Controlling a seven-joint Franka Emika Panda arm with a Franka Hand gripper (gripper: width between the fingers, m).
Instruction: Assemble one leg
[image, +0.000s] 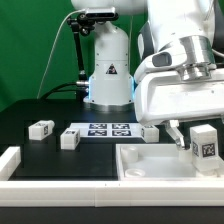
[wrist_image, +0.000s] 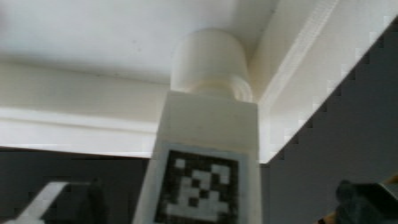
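Note:
A leg (image: 204, 143), a small white block with a black-and-white tag, stands upright at the near right corner of the large white tray-like piece (image: 150, 168). In the wrist view the leg (wrist_image: 205, 140) runs away from the camera, and its round peg end (wrist_image: 217, 62) sits in the tray piece's corner (wrist_image: 107, 90). My gripper (image: 197, 136) is around the leg. The dark fingertips (wrist_image: 54, 202) show on both sides of it with a gap to each side, so the jaws are open and not touching it.
Three more legs lie loose: two (image: 41, 128) (image: 68, 139) at the exterior view's left and one (image: 148, 131) next to the marker board (image: 108, 129). A white rail (image: 10, 160) edges the front left. The arm's base (image: 108, 70) stands behind.

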